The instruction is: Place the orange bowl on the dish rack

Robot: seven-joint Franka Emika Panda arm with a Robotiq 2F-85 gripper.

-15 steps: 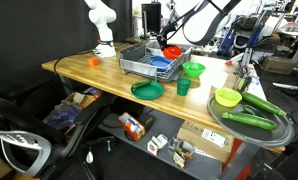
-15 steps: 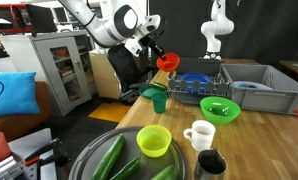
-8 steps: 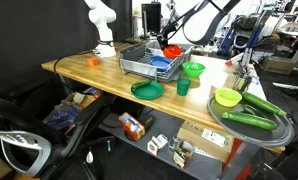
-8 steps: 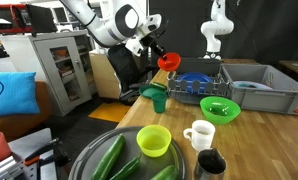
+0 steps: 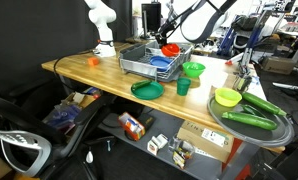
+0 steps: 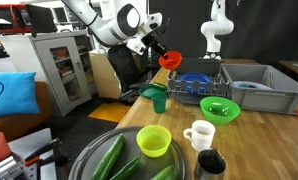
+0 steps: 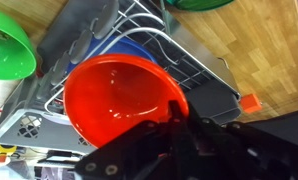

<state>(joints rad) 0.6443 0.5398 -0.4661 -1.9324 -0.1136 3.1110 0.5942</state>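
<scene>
Dark drapes and lab clutter stood behind the wooden bench [image 5: 84, 72], whose far side carried the dish rack [image 5: 134, 66], a grey wire frame with blue dishes [image 6: 196, 80] already in it. The orange bowl [image 6: 170, 61] was off the bench altogether, hanging in the air over the end of the rack nearest the arm, and it looked tilted in an exterior view. The claw [image 7: 182, 118] was closed on the bowl's rim. In the wrist view one finger seemed to sit inside the wall and one outside, with rack wires and a blue dish directly below the bowl. A green bowl [image 6: 220, 108] and a green cup [image 6: 157, 98] sat on the bench just beside the rack, apart from the carried bowl. By its look the orange bowl was thin, stiff plastic: light and unlikely to break, but smooth and glossy, so a loose pinch on the rim could let it pivot or slip. The rim seemed the only sensible hold, since the round wall offered nothing else to grip. Being so light, it would probably bounce or skid on the wires if dropped from height. It wanted lowering onto a free stretch of rack, clear of the blue dishes, before the claw let go.
</scene>
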